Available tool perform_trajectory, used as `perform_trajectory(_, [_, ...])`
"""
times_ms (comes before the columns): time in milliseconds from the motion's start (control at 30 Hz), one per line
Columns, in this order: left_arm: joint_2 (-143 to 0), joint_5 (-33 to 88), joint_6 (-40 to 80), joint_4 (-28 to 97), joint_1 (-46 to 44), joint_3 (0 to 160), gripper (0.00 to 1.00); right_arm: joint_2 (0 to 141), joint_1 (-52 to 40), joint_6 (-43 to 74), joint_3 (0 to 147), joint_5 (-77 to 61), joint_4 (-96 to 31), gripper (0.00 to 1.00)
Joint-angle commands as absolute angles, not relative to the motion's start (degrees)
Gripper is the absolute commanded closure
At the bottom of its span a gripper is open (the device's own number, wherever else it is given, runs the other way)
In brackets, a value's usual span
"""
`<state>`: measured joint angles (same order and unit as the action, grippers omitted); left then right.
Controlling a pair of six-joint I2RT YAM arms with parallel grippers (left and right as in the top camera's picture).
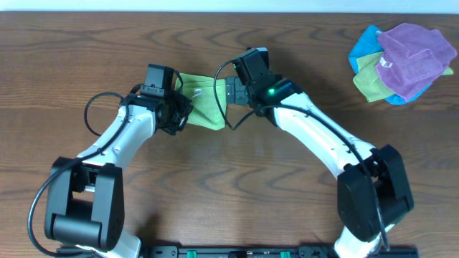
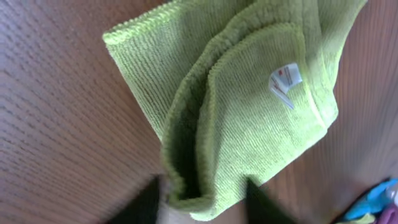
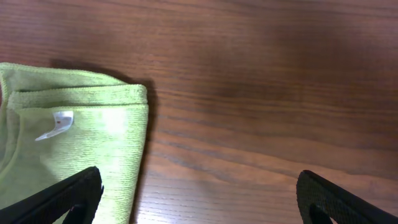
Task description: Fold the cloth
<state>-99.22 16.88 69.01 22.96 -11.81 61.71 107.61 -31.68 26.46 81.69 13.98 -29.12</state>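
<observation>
The green cloth (image 1: 203,100) lay on the wooden table (image 1: 237,172) toward the far edge, slightly left of the middle, with an arm at each end of it. Its long axis looked to run roughly parallel to the far edge, from one hand to the other. The left hand (image 2: 202,205) was the nearer. Its jaws stood partway open above the thick folded edge, and the cloth lay below the fingers, touching neither. They were not pinching it. The right hand (image 3: 199,199) was spread wide and held nothing. It hung mostly over bare wood, and the cloth's right end lay toward the table's left edge from it, just under one finger. The cloth was a soft, ribbed microfibre, doubled over in several loose layers with rounded, stitched hems and a small white tag (image 2: 285,81) on top. The layers did not line up squarely, so the fold probably needed tidying. A heap of blue, green and purple cloths (image 1: 401,61) sat well apart at the far right corner.
</observation>
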Motion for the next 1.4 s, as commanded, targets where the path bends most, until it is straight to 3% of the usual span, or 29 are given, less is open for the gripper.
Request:
perform_trajectory(0, [-99.74, 14.61, 69.91, 23.29, -12.38, 61.76, 0.22, 106.74, -30.17, 25.58, 82.46, 15.25, -29.15, 0.01])
perform_trajectory(300, [-99.77, 10.35, 72.95, 23.18, -14.76, 61.76, 0.19, 106.74, -29.04, 25.58, 82.46, 15.25, -29.12, 0.01])
perform_trajectory(433, [-101.1, 8.29, 73.65, 21.78, -15.68, 61.76, 0.22, 106.74, -28.8, 25.58, 82.46, 15.22, -29.08, 0.01])
perform_trajectory(667, [-107.13, 9.78, 73.73, 11.97, -15.68, 61.76, 0.25, 106.74, -28.47, 24.43, 82.46, 15.22, -28.95, 0.01])
perform_trajectory(800, [-107.24, 10.13, 73.71, 9.98, -15.53, 61.78, 0.39, 106.74, -28.08, 24.08, 82.46, 15.2, -28.99, 0.01])
perform_trajectory(867, [-107.24, 10.57, 73.71, 9.54, -15.27, 61.78, 0.54, 106.74, -27.9, 24.1, 82.46, 15.2, -28.97, 0.01])
perform_trajectory(900, [-107.24, 10.63, 73.67, 9.56, -15.27, 61.87, 0.54, 106.74, -27.83, 24.1, 82.46, 15.18, -28.97, 0.01])
perform_trajectory(1000, [-107.13, 12.73, 70.96, 9.61, -15.0, 62.7, 0.38, 106.74, -27.73, 24.1, 82.46, 14.96, -28.97, 0.01])
perform_trajectory(1067, [-107.04, 14.26, 69.49, 9.91, -14.83, 63.68, 0.34, 106.74, -27.73, 24.12, 82.46, 14.76, -28.97, 0.01])
perform_trajectory(1367, [-106.0, 14.41, 65.87, 14.48, -13.78, 66.24, 0.39, 106.74, -27.77, 24.12, 82.46, 14.63, -28.97, 0.01])
